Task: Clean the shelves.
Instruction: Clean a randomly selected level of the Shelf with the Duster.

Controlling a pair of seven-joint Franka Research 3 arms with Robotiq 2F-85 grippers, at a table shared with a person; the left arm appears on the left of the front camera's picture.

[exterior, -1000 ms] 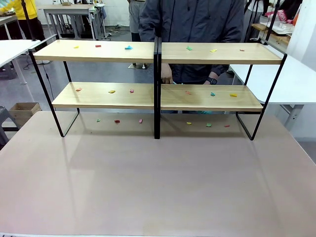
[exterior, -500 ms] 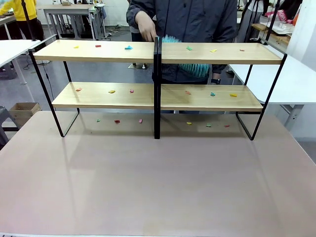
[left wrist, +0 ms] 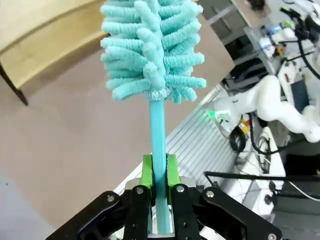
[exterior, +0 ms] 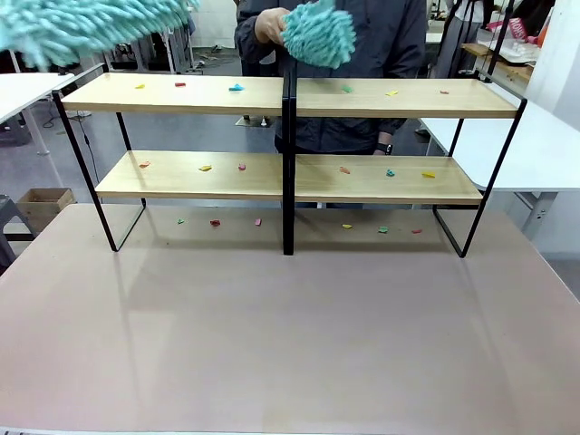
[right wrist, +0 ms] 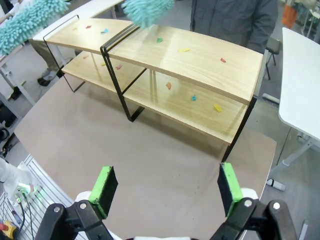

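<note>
From the front, the shelves (exterior: 181, 181) stand across the far part of the brown table (exterior: 290, 335). Small coloured scraps (exterior: 215, 222) lie on both tiers and on the table under them. Behind the rack a person's hand (exterior: 269, 25) holds a fluffy teal duster (exterior: 317, 34) just above the top board near the middle post. A second duster (exterior: 82, 23) streaks across the top left corner, too blurred to be sure, but probably the one in the robot's grip. In the left wrist view, the left gripper (left wrist: 160, 167) is clamped on that second duster's thin teal handle (left wrist: 159, 130), with a green pad pressed to each side. Its shaggy head (left wrist: 150, 45) stands straight out beyond the fingertips, with the table (left wrist: 75, 150) below and a shelf board (left wrist: 45, 45) off past the jaws to one side. In the right wrist view, the right gripper (right wrist: 167, 187) hangs with its jaws wide apart and nothing between the green pads (right wrist: 106, 187). The shelves (right wrist: 205, 67) lie well ahead of the jaws, running at a slant. The person (right wrist: 230, 20) stands beyond them, and both duster heads (right wrist: 30, 25) (right wrist: 147, 10) are farther off above the rack.
</note>
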